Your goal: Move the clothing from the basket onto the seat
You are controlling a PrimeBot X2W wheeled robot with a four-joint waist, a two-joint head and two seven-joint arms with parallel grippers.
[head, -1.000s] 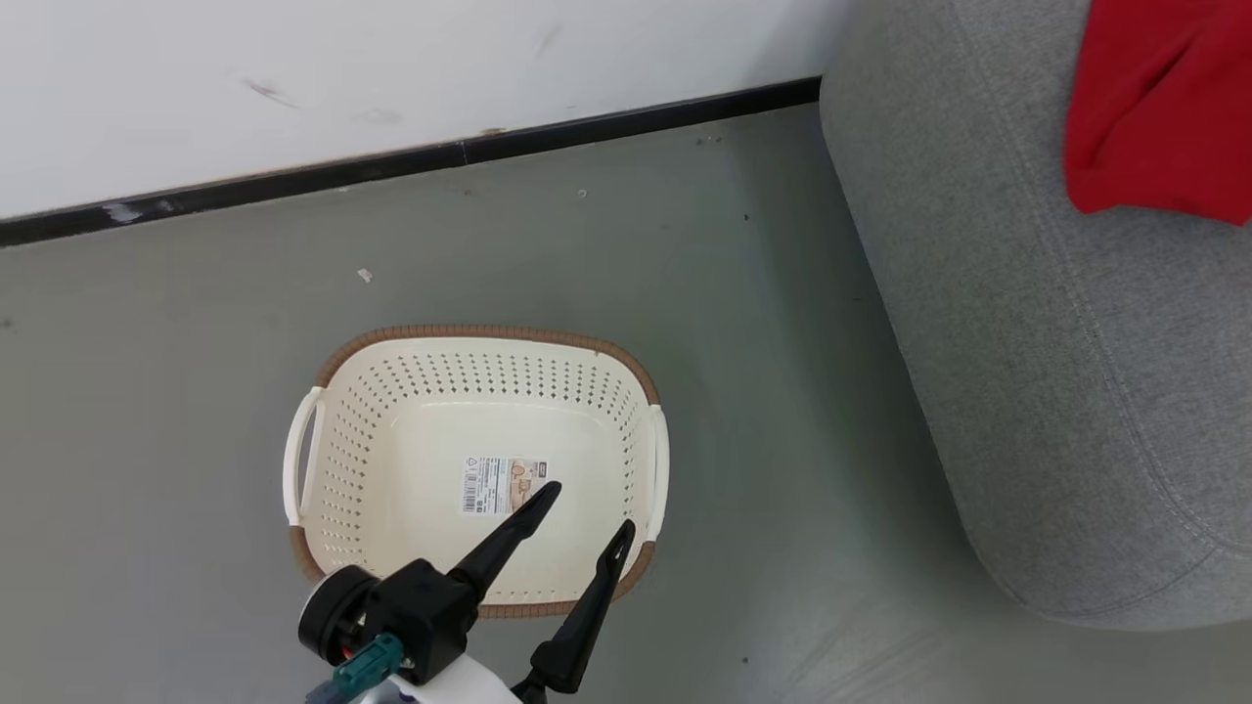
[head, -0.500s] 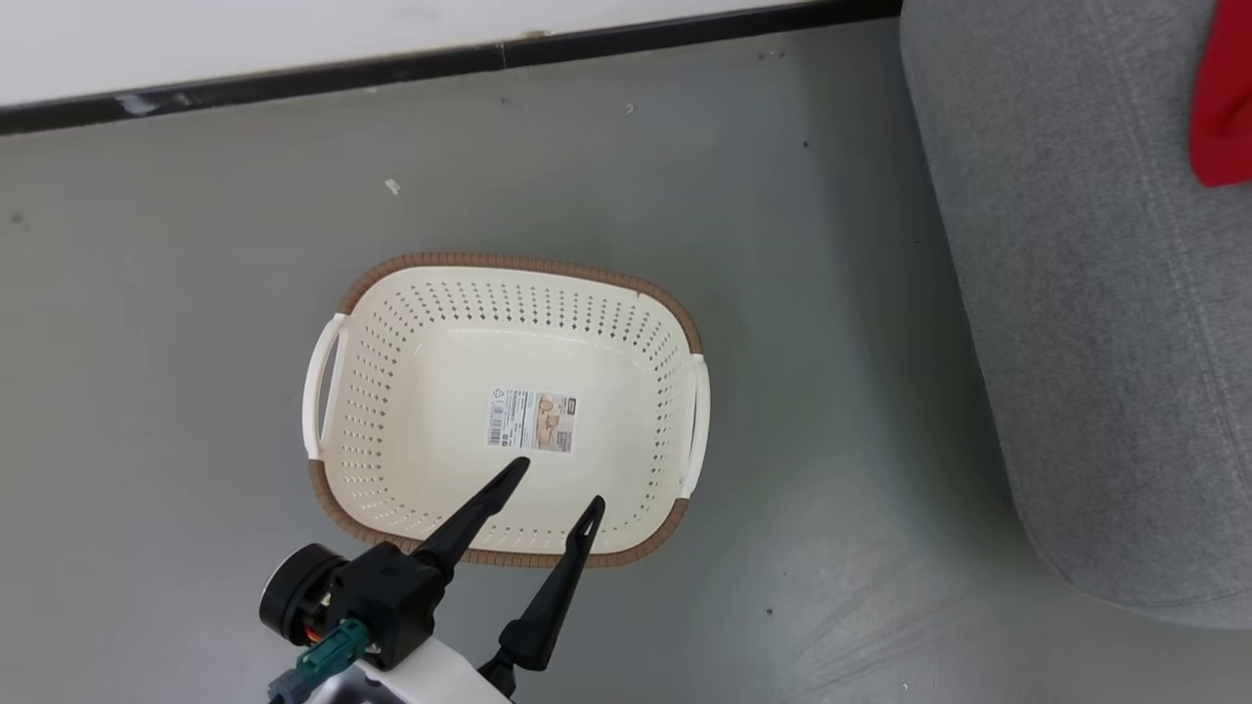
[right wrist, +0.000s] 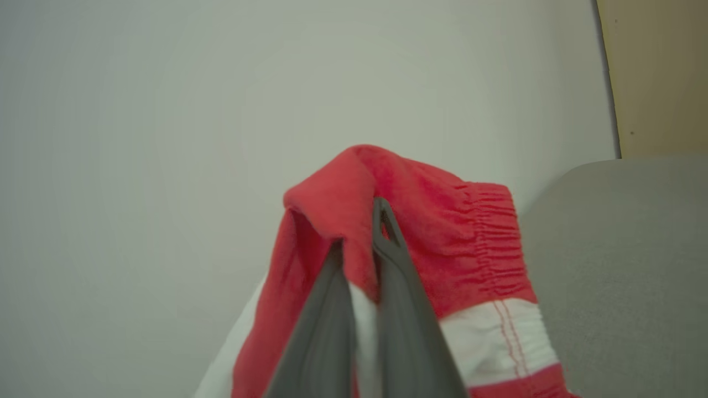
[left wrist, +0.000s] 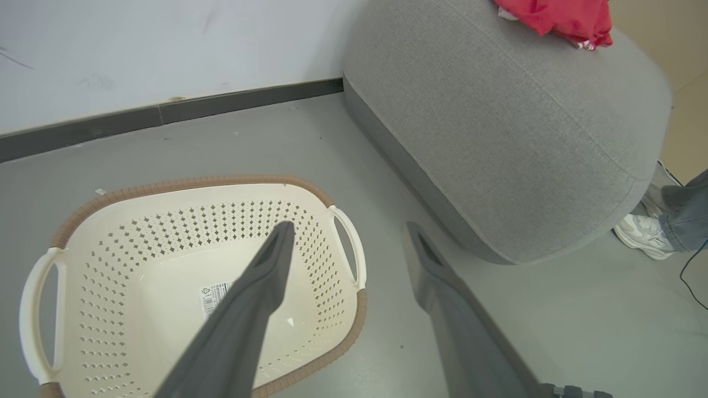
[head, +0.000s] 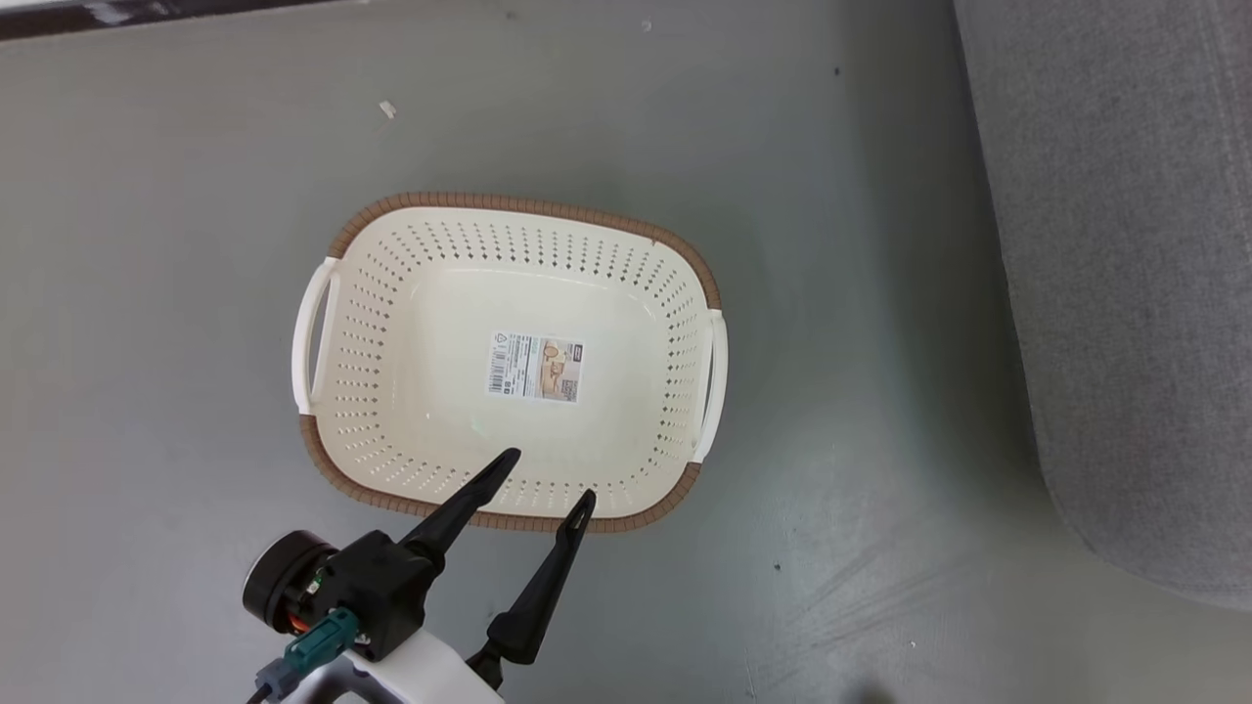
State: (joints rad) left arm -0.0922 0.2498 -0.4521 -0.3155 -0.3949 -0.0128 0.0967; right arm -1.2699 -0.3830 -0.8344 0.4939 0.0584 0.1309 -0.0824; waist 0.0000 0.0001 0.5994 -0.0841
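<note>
In the head view our left gripper [head: 550,473] hung with its two dark fingers spread wide and nothing between them, tips over the near wall, at 6 o'clock, of the basket [head: 509,203]. The basket stood upright on the grey floor [head: 880,411], and its cream bottom lay bare around a paper label [head: 537,367]. The seat [head: 1125,244] rose at 3 o'clock of the basket, well apart from it, with floor between.

From the left wrist we saw the seat's rounded grey bulk at 1 o'clock, with a red bundle [left wrist: 558,16] of clothing lying on its top. A white wall [left wrist: 138,50] with a dark skirting board [left wrist: 221,105] ran behind the basket at 11 o'clock. At 3 o'clock, just beyond the seat, a person's pale shoe [left wrist: 641,235] and grey trouser leg [left wrist: 683,215] were on the floor.

From the right wrist, our right gripper [right wrist: 358,224] was clamped on a red garment [right wrist: 442,221]. A fold of soft fabric was pinched between the fingers and draped over their tips. The garment showed a gathered waistband at 2 o'clock and a white band with red stitching at 4 o'clock. It hung before a pale wall, with grey upholstery at 4 o'clock. We could not tell whether the cloth touched that upholstery.
</note>
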